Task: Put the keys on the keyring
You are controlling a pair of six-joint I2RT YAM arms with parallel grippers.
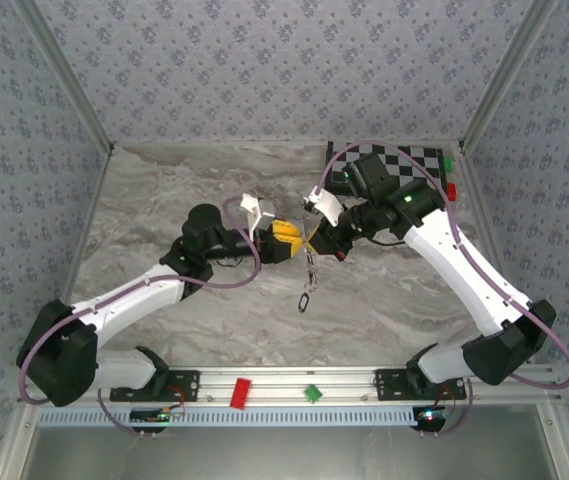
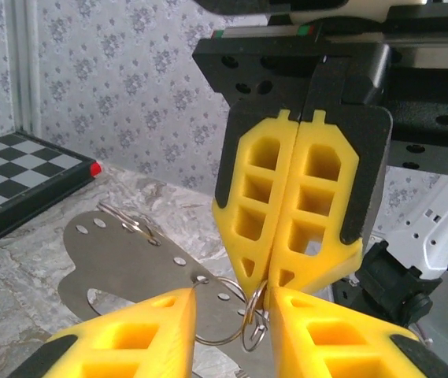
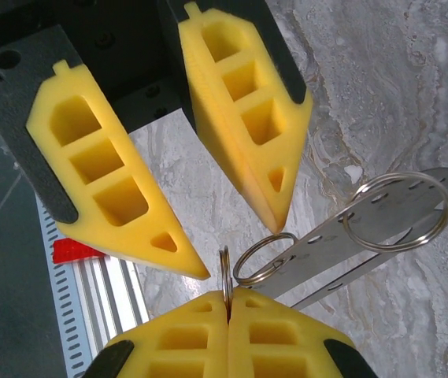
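My two grippers meet tip to tip over the middle of the marble table. My right gripper (image 3: 227, 290) is shut on a thin metal keyring (image 3: 225, 269), held edge-on between its yellow pads. A second ring (image 3: 264, 256) links it to a flat perforated metal plate (image 3: 342, 244) (image 1: 309, 272) that hangs below the grippers. My left gripper (image 2: 233, 293) stands open, its yellow fingers (image 2: 121, 339) straddling both rings and the right gripper's tips (image 2: 267, 279). Its left tip touches the second ring (image 2: 211, 342). I cannot make out the keys.
A checkered board (image 1: 404, 160) lies at the back right with red (image 1: 451, 190) and green (image 1: 448, 160) blocks beside it. A red block (image 1: 240, 391) and a green block (image 1: 312, 393) sit on the near aluminium rail (image 1: 364, 380). Patterned walls enclose the table.
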